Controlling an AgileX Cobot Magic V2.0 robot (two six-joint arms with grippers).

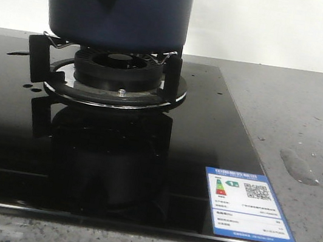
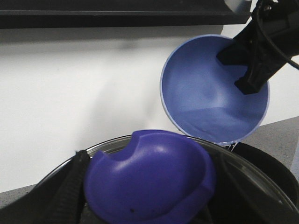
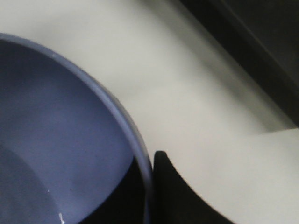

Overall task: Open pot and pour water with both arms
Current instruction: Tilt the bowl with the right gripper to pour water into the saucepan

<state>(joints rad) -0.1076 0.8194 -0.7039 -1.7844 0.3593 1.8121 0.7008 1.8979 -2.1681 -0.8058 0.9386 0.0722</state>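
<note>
Your pot [image 1: 119,5] sat on the burner [image 1: 117,76]. Right gripper [image 2: 254,58] tipped the lighter bowl [image 2: 212,91] over it, jaws pinching its rim. Left gripper [image 2: 149,205] clamped the lid knob [image 2: 149,179].

Navy pot [image 1: 121,7] on burner grate [image 1: 112,64], black glass hob [image 1: 81,163] — wet patch [image 1: 297,166] on counter [image 1: 298,112]

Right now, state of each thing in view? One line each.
pot: upright on the burner support
burner: no flame visible
lid: off the pot, gripped by its blue knob
left gripper: shut on the lid knob
bowl: tilted, holding water, held at its rim
right gripper: shut on the bowl rim
countertop: wet patch
</note>
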